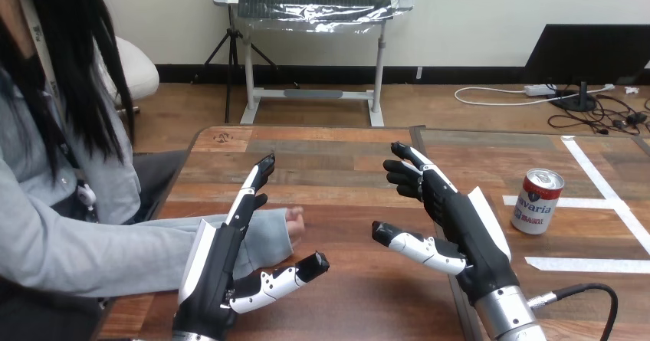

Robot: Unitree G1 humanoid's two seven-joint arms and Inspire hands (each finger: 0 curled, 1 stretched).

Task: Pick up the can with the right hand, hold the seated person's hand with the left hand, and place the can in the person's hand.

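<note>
both hands [222,272] [460,226] raised, fingers straight

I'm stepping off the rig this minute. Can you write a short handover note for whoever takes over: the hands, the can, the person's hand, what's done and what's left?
Left hand: open, fingers straight, raised next to the person's forearm, curled round nothing.
Right hand: open and empty, raised over the middle of the table, apart from the can.
Can: upright on the table at the robot's right, by the white tape, untouched.
Person's hand: low at the table, just beyond the left hand, not held.
Done: nothing yet.
Left: grasp the can with the right hand, hold the person's hand with the left hand, place the can in it.
</note>
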